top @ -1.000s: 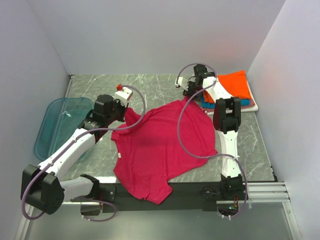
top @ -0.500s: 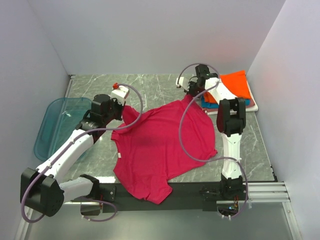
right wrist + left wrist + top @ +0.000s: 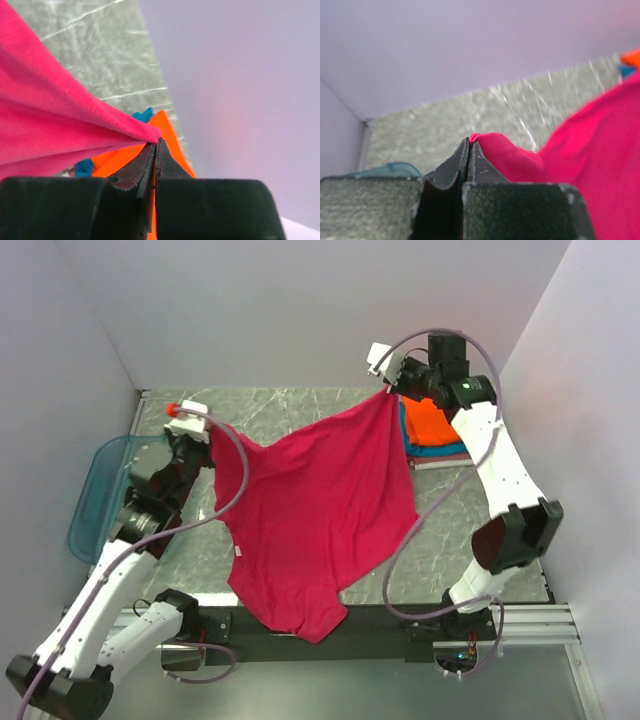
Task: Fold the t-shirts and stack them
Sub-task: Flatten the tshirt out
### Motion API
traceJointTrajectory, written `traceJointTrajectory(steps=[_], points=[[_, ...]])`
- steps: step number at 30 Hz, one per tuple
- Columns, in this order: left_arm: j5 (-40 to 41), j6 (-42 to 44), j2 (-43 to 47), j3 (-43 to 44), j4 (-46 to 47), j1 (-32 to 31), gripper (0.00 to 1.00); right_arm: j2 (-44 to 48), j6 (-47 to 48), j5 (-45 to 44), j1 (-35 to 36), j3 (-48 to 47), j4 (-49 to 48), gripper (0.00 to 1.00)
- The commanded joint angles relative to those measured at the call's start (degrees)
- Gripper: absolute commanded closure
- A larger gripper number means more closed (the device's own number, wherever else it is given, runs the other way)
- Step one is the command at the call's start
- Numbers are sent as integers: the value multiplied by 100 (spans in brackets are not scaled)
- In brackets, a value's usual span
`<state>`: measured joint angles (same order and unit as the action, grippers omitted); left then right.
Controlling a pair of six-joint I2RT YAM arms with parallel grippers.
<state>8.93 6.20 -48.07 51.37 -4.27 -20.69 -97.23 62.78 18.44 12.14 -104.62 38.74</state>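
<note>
The left gripper point(image 3: 208, 432) is pinching one upper corner of the magenta-red t-shirt point(image 3: 320, 500), raised above the table point(image 3: 290, 410) toward its left edge. In the left wrist view the jaws are standing fully together, with a small fold of red cloth point(image 3: 487, 142) caught at the tips of the gripper point(image 3: 470, 145).

The right gripper point(image 3: 389, 391) is clamping the opposite upper corner, held high above the table's far right corner. Its wrist view is showing the jaws pressed together on a point of the cloth point(image 3: 150, 132), with the fabric running away to the left in taut folds.

The magenta-red t-shirt is hanging stretched between the two grippers, its top edge sagging in the middle. Its body is sloping down across the centre of the table, and its lower hem is lying over the near edge.

The folded stack point(image 3: 437, 435) is sitting at the far right corner of the table, directly beneath the right gripper. An orange shirt point(image 3: 435, 418) is lying on top and a teal-blue shirt point(image 3: 442, 449) under it, with a pale layer at the bottom whose colour I cannot tell.

A blue tray point(image 3: 95, 490) is resting against the left edge of the table, partly behind the left arm.
</note>
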Motion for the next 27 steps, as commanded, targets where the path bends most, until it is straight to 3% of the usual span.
traceJointTrajectory(steps=[1,9,17,23,27], points=[[522,-101,456,680,322,30,100,668,-240,-339,60,-137,133,100],[312,-452,1177,2288,557,30,99,1873,-82,-657,69,-1350,1003,100],[-1013,-1322,1151,3913,971,38,99,2972,-503,-841,78,-2958,891,100],[-1692,-1753,1072,4583,1174,196,99,3492,-645,-973,69,-3520,573,100],[-1868,-1824,949,4794,1131,372,99,3676,-645,-982,69,-3302,608,100]])
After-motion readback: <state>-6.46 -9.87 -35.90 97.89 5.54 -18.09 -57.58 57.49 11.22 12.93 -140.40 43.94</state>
